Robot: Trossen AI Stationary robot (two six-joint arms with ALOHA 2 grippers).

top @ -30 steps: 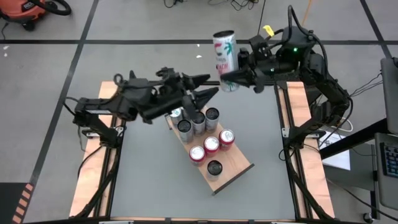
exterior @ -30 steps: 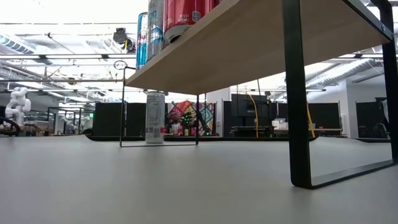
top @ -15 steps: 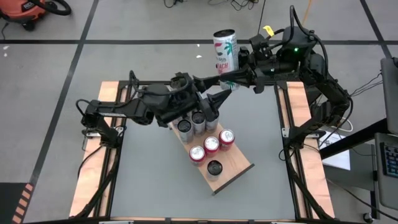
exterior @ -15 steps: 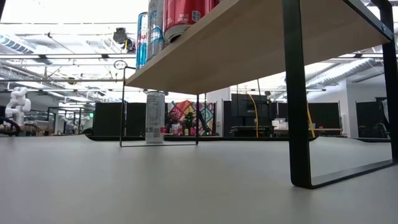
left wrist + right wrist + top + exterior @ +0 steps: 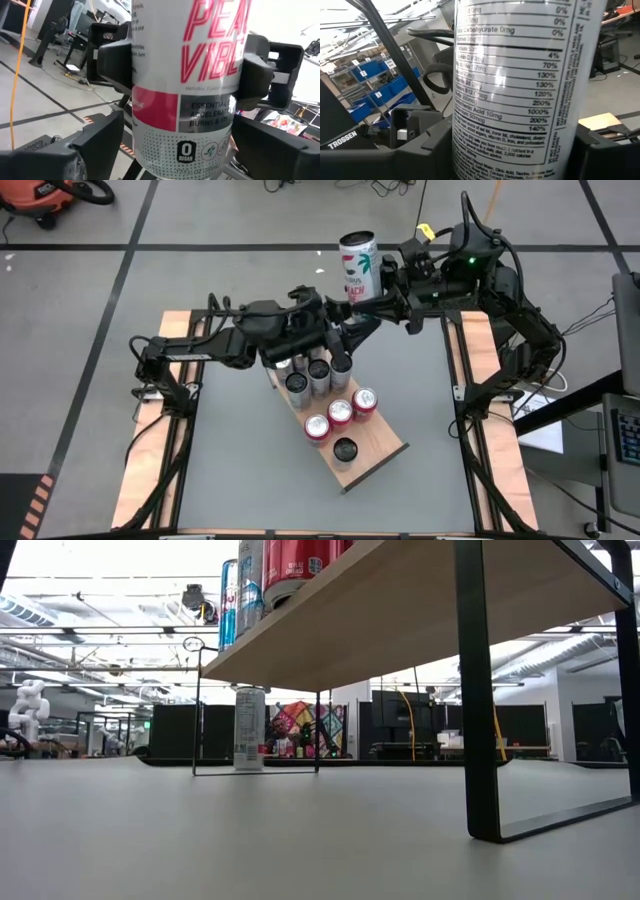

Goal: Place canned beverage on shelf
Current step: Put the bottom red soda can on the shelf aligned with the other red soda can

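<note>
So the tall white can with pink lettering and a palm-tree print (image 5: pixel 359 267) is up in the air past the far edge of the grey table (image 5: pixel 420 395), standing upright. The right gripper (image 5: pixel 368 298) has its two dark fingers clamped on the can's lower body. In the right wrist view the nutrition-label side of the can (image 5: pixel 517 90) fills the picture, with the right arm's own fingers on either side of it.

The left gripper (image 5: pixel 352 338) is stretched out from the left, reaching toward the same can from the table side. Its jaws are wide apart. In the left wrist view the can (image 5: pixel 187 85) sits right between the left arm's own fingers (image 5: pixel 87 142), which flank its bottom end without visibly pressing on it. The right gripper's pads (image 5: pixel 112 62) grip it higher up.

The light-brown wooden shelf with a thin black rim (image 5: pixel 370 465) sits at a slant in the middle of the table, well apart from the raised can. It carries a cluster of mostly dark-topped silver cans (image 5: pixel 318 372) at its far end, three silver-topped red cans (image 5: pixel 340 412) mid-board, and one dark-topped can (image 5: pixel 345 448) nearer the front. From the low view the shelf (image 5: pixel 400 615) stands on thin black legs.
</note>
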